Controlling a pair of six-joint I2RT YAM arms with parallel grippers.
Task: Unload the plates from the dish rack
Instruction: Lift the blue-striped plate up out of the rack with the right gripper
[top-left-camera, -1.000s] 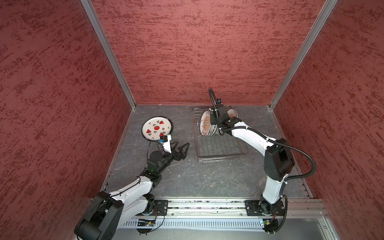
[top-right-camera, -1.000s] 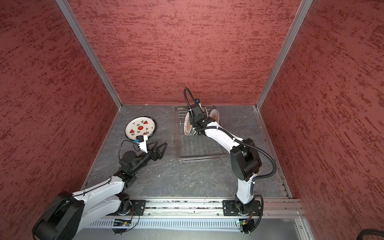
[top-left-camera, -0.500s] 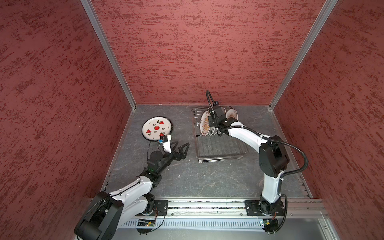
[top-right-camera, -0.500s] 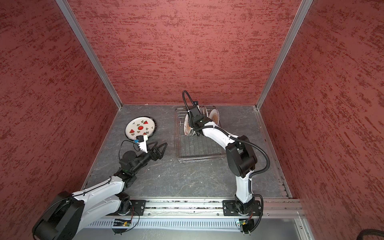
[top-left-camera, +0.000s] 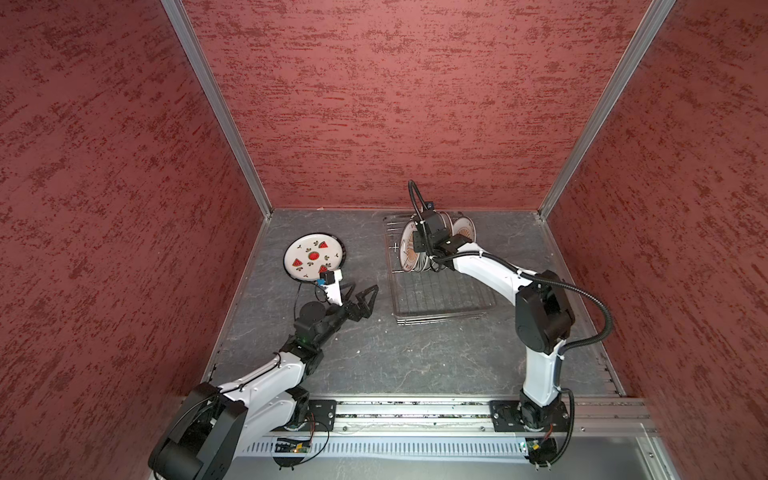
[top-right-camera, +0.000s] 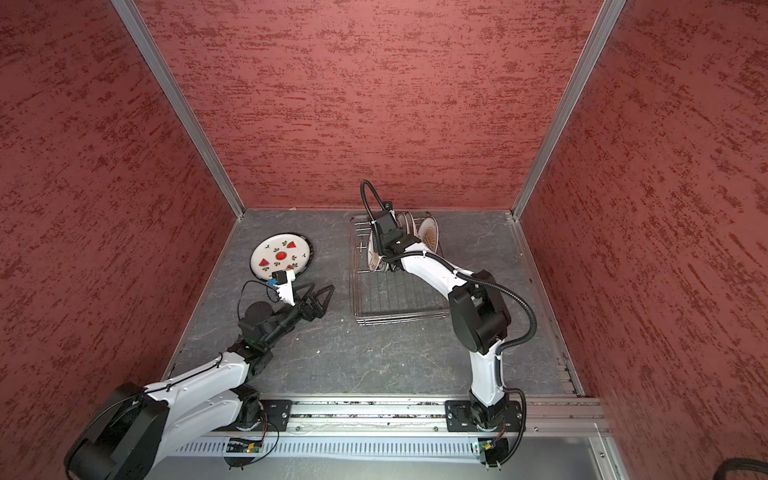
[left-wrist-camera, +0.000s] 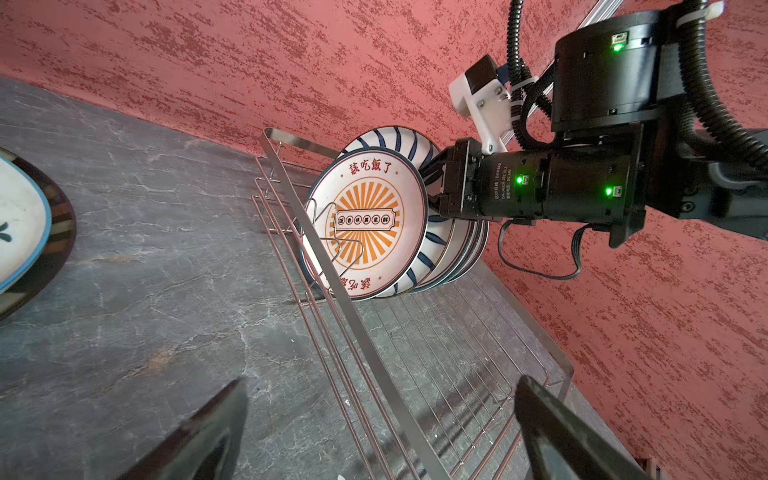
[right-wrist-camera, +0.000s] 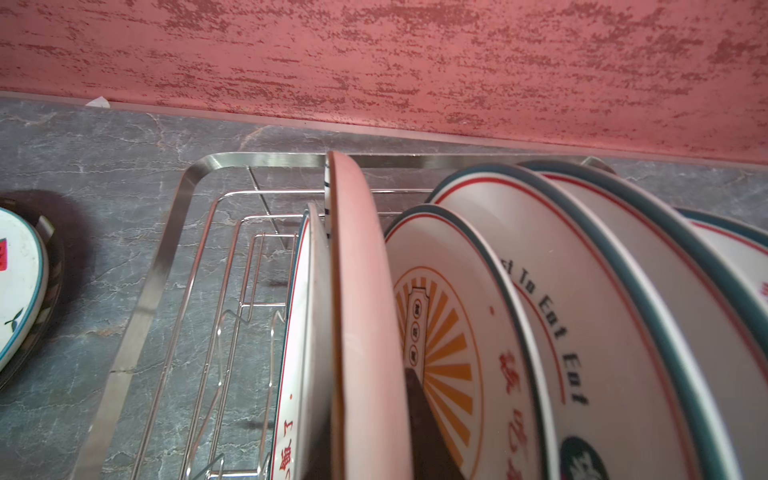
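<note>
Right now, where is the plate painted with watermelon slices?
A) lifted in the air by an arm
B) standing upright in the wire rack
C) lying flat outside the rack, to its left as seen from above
C: in both top views the watermelon plate lies flat and face up, to the left of the dish rack and apart from it.

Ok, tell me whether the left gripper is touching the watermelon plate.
Apart. The left wrist view shows the open left gripper by the dish rack, with bare table between it and the watermelon plate.
</note>
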